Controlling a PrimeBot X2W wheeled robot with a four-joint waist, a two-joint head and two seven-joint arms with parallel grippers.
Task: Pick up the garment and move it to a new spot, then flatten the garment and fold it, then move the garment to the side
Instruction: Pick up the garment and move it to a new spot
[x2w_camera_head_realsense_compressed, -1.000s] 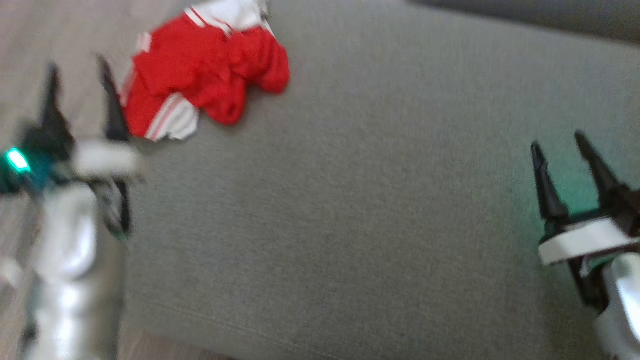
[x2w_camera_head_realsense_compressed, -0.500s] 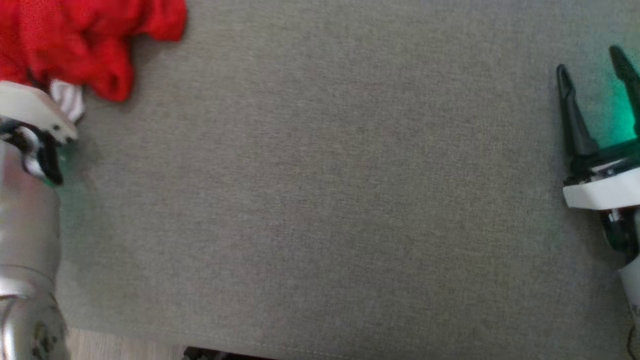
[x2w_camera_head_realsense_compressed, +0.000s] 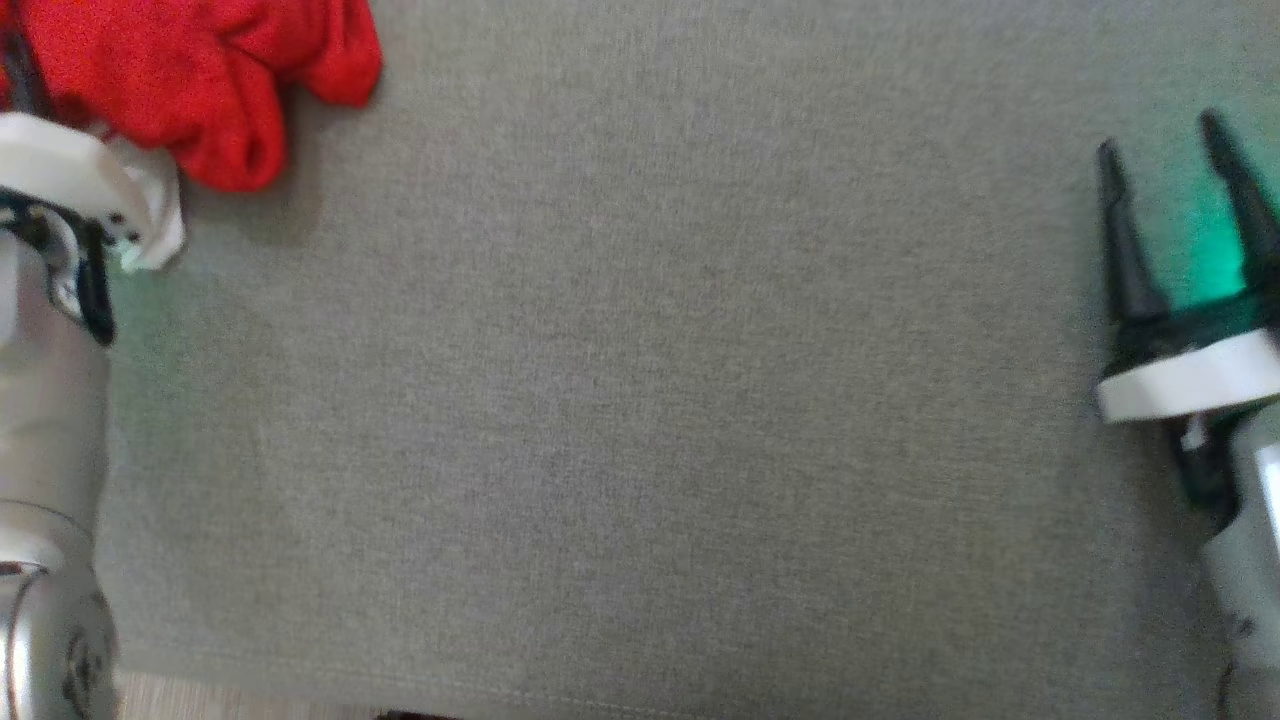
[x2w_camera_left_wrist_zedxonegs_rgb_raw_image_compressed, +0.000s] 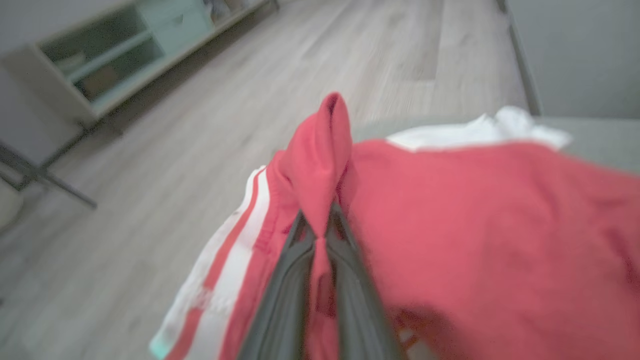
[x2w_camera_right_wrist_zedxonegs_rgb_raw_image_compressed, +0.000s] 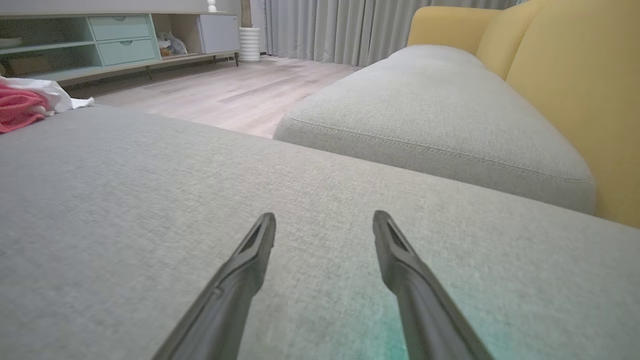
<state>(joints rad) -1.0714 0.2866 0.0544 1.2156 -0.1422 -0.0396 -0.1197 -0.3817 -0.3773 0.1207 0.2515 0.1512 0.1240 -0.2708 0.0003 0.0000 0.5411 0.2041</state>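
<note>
L tool (x2w_camera_left_wrist_zedxonegs_rgb_raw_image_compressed: 320, 221) tips half-buried, pinched on blurry red garment (x2w_camera_left_wrist_zedxonegs_rgb_raw_image_compressed: 475, 225) fold; R tool (x2w_camera_right_wrist_zedxonegs_rgb_raw_image_compressed: 324, 222) wide over grey cushion (x2w_camera_right_wrist_zedxonegs_rgb_raw_image_compressed: 125, 190).

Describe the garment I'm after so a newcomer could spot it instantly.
Start with the wide grey cushion in front of the robot and go to its far-left corner. The garment is crumpled there, a fold of it pinched in the left end effector. It is bright red with white stripes, in contrast with the plain grey fabric around it.
</note>
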